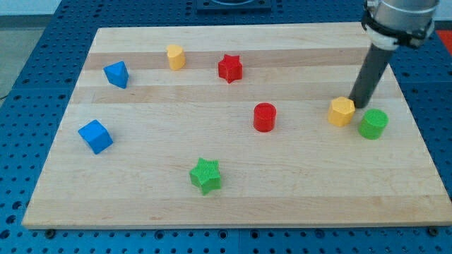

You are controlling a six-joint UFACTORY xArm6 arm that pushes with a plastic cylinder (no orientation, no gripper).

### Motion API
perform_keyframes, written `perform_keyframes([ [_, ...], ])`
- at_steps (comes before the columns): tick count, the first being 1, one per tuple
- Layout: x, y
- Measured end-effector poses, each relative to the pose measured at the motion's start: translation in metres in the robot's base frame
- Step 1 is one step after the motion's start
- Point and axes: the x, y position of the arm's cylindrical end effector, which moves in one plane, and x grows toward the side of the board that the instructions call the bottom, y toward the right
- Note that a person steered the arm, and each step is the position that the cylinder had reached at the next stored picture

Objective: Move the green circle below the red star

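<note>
The wooden desk [233,204] carries everything, and the job is a long push across it: the green circle [373,124] sits at the view's right edge, well apart from the red star [230,68] near the view's top centre. There is no hand on this arm, only a rod that grasps nothing; my tip [359,106] stands just above and to the left of the green circle, between it and the yellow hexagonal block [342,111], touching or nearly touching the yellow one. To do this well, I judge the tip should come round to the circle's right side and push it leftward in a steady line, correcting early since a round block rolls off the contact.

The yellow hexagonal block lies directly on that leftward path, and the red cylinder [264,116] sits close to the goal spot below the star; both likely need skirting. The green star [205,176], two blue blocks [95,136] [116,74] and a small yellow block [176,57] lie clear of the route
</note>
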Motion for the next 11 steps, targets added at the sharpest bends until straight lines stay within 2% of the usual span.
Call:
perform_keyframes([
  [1, -0.006, 0.026],
  [2, 0.034, 0.036],
  [3, 0.069, -0.019],
  [4, 0.082, -0.080],
  [5, 0.079, -0.062],
  [6, 0.078, 0.003],
  [7, 0.095, 0.021],
  [8, 0.120, -0.029],
  [9, 0.122, -0.115],
  [10, 0.122, -0.122],
  [11, 0.109, -0.057],
])
